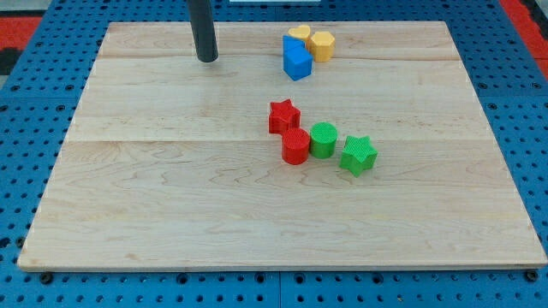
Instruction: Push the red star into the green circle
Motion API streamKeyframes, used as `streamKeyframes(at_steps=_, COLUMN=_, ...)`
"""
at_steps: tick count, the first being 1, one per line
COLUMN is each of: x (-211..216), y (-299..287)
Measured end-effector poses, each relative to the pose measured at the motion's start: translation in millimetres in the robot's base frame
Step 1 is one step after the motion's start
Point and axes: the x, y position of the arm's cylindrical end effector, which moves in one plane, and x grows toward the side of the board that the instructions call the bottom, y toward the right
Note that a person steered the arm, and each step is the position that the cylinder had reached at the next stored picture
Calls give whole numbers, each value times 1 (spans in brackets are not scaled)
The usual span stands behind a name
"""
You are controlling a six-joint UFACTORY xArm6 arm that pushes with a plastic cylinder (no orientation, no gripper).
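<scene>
The red star (283,115) lies near the middle of the wooden board (171,197). The green circle (324,139) lies just below and to the right of it, a small gap apart. A red cylinder-like block (295,146) sits directly below the star and touches the green circle's left side. My tip (207,59) stands on the board near the view's top, well up and to the left of the red star, touching no block.
A green star (358,155) lies right of the green circle. At the view's top, a blue block (296,59), a yellow heart (299,35) and a yellow hexagon (322,44) cluster together. Blue pegboard surrounds the board.
</scene>
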Motion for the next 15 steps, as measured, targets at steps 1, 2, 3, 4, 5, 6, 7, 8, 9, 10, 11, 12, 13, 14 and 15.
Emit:
streamKeyframes(at_steps=1, x=0, y=0)
streamKeyframes(at_steps=2, x=0, y=-1)
streamKeyframes(at_steps=3, x=-2, y=4)
streamKeyframes(at_steps=4, x=21, y=13)
streamKeyframes(at_steps=5, x=36, y=23)
streamKeyframes(at_steps=6, x=36, y=19)
streamKeyframes(at_steps=7, x=36, y=14)
streamKeyframes(at_steps=8, x=36, y=14)
streamKeyframes(at_steps=9, x=36, y=11)
streamKeyframes(at_steps=10, x=41, y=17)
streamKeyframes(at_steps=11, x=58, y=54)
streamKeyframes(at_steps=12, x=87, y=91)
streamKeyframes(at_steps=13, x=105, y=102)
streamKeyframes(at_steps=14, x=105, y=94)
streamKeyframes(at_steps=15, x=105, y=89)
